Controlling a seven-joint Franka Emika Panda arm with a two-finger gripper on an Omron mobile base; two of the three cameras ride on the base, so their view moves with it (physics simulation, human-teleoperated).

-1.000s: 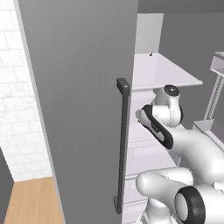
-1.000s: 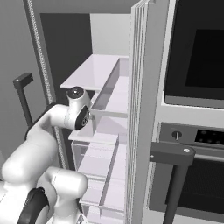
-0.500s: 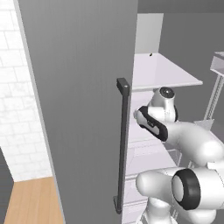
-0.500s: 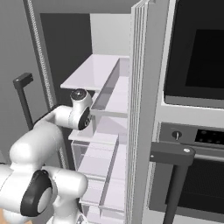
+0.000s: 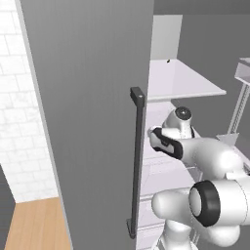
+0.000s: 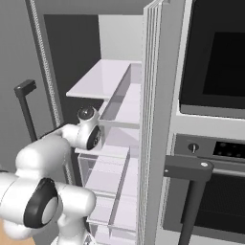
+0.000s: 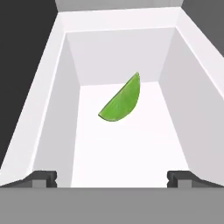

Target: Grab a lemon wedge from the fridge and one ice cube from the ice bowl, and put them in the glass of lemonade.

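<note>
In the hand view the lemon wedge [image 7: 121,101], green and much smaller than my hand, lies on the floor of a white bin [image 7: 52,109] inside the fridge [image 5: 88,122]. My gripper [image 7: 112,178] hangs over the bin's near end, open wide, one dark fingertip [image 7: 41,178] at each side. Nothing is between them, and the wedge lies ahead of them, untouched. In the left base view my arm [image 5: 205,151] reaches past the open door's edge into the fridge, below a white shelf [image 5: 180,80].
The open fridge door with its long dark handle [image 5: 136,161] stands close on the arm's left. White drawers [image 6: 112,177] sit below the hand. The black wall oven [image 6: 215,72] and the fridge's right door with its bar handle [image 6: 189,167] are to the right.
The wrist has sunk a little lower inside the fridge and the arm's lower links have swung round. The gripper has stayed open.
</note>
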